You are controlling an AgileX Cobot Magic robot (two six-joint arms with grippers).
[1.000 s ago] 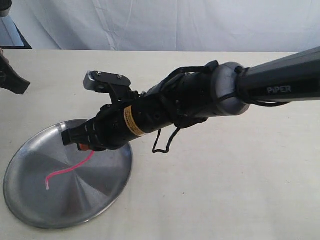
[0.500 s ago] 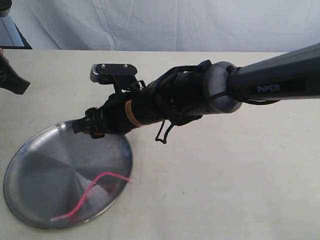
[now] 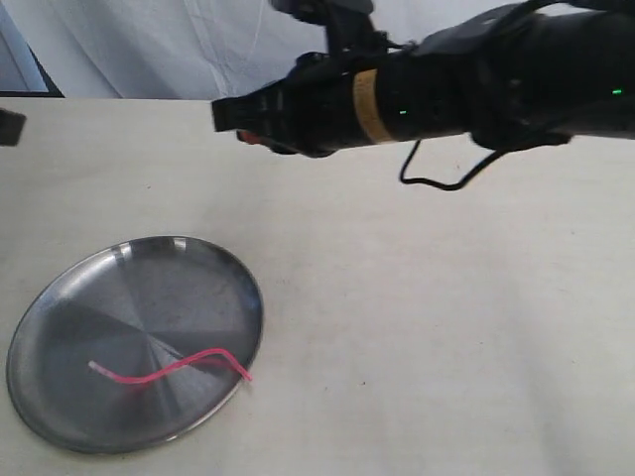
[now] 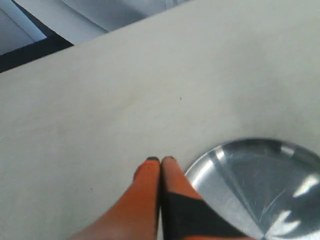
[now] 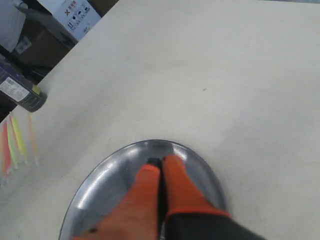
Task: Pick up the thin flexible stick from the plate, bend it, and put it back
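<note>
The thin flexible stick, pink-red and wavy, lies loose on the near half of the steel plate. Its right tip reaches the rim. My right gripper hangs high above the table, behind the plate and well clear of the stick. Its orange fingers are shut on nothing, with the plate far below them. The stick is hidden in that view. My left gripper is shut and empty, over bare table just beside the plate. Only a dark edge of the left arm shows in the exterior view.
A white cloth hangs behind the beige table. The right wrist view shows a dark can at the table's edge, several coloured sticks on the table and a labelled box off it.
The right gripper held the stick over the plate, then let it go. It has since risen up and back. The stick dropped and settled on the plate's near side.
</note>
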